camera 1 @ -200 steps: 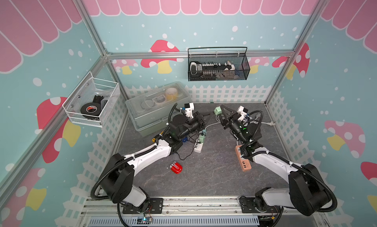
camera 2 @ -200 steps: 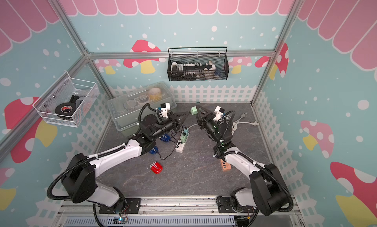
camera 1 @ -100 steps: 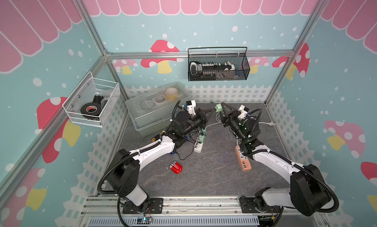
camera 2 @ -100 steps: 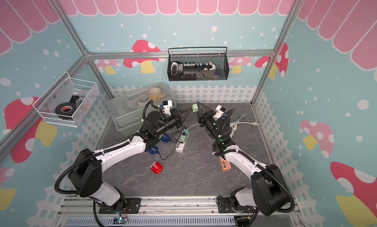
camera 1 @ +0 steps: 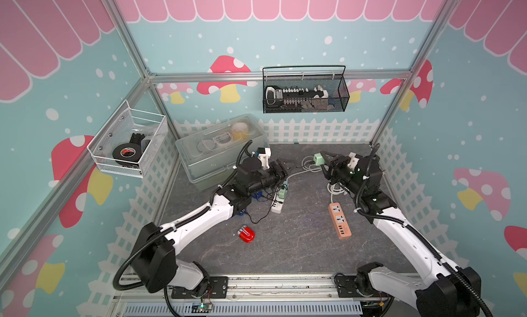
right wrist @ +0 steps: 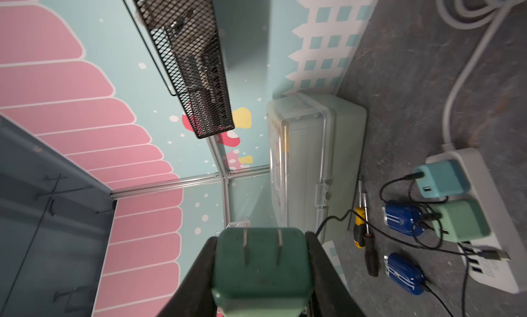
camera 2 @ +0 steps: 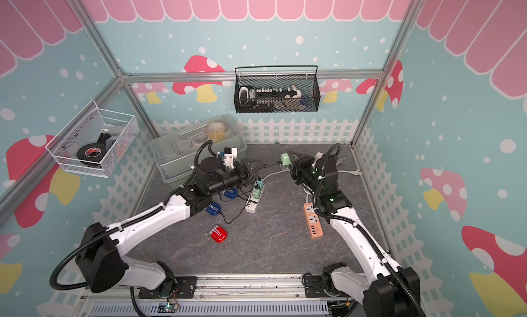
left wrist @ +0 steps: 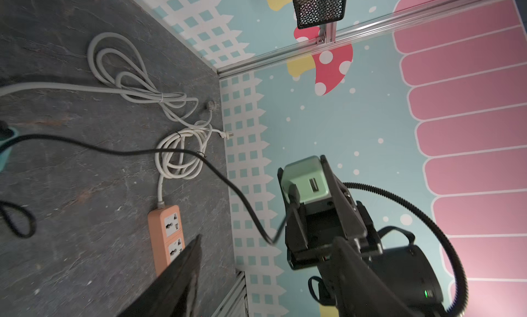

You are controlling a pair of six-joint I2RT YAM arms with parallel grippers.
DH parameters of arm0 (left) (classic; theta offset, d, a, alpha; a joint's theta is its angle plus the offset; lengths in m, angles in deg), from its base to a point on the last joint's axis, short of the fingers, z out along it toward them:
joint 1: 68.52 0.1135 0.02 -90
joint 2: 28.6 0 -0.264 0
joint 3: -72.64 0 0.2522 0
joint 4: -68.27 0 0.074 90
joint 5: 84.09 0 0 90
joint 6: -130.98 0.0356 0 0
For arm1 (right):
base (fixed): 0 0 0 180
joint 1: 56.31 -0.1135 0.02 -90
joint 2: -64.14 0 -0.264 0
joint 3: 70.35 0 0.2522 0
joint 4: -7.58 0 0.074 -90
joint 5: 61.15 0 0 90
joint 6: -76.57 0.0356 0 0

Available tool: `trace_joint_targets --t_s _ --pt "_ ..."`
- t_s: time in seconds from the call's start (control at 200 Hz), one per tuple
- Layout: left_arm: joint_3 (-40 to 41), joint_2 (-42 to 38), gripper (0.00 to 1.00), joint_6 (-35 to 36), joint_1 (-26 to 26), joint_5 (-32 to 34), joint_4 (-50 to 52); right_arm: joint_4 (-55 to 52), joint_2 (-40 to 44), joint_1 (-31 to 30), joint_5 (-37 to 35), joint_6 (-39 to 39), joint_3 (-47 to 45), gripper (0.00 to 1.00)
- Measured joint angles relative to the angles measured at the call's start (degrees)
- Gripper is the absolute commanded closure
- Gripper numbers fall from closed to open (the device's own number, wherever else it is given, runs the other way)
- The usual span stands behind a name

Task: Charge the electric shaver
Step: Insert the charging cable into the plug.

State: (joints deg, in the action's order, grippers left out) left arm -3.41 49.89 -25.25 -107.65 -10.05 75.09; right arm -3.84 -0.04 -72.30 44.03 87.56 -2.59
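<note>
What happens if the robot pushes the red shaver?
The shaver looks rounded and lies on its side, so it may roll or wobble. It is small, so probably light. It lies alone on the table, so likely nothing would snag it.

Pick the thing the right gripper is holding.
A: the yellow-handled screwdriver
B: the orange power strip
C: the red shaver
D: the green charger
D: the right gripper has its jaws closed on both sides of the green charger, which is held up off the table with its two prongs facing back toward the palm.
</note>
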Motion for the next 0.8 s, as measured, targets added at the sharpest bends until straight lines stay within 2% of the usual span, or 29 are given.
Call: trace_joint_targets --t_s 0.095,0.175,0.39,0.55,0.8 --pt "-0.13 -5.03 0.32 7.96 -0.24 1.05 5.25 -9.97 -1.51 0.68 3.13 -0.81 3.30 1.00" --pt "-1.03 -5.90 0.35 14.56 -0.96 2.03 7.96 -16.33 -3.06 0.68 5.70 -1.11 5.05 1.00" --pt "-4.09 2.27 0.30 28.13 -3.30 2.49 11.34 -24.35 -3.58 0.68 10.43 0.83 5.44 1.00" --pt "-6.08 8.20 0.29 32.04 -5.09 2.29 11.91 -25.29 -3.69 0.66 13.22 2.99 5.62 1.00" --pt "-9.25 12.00 0.34 31.98 -6.67 1.11 9.94 -24.79 -3.67 0.68 15.47 5.57 5.55 1.00"
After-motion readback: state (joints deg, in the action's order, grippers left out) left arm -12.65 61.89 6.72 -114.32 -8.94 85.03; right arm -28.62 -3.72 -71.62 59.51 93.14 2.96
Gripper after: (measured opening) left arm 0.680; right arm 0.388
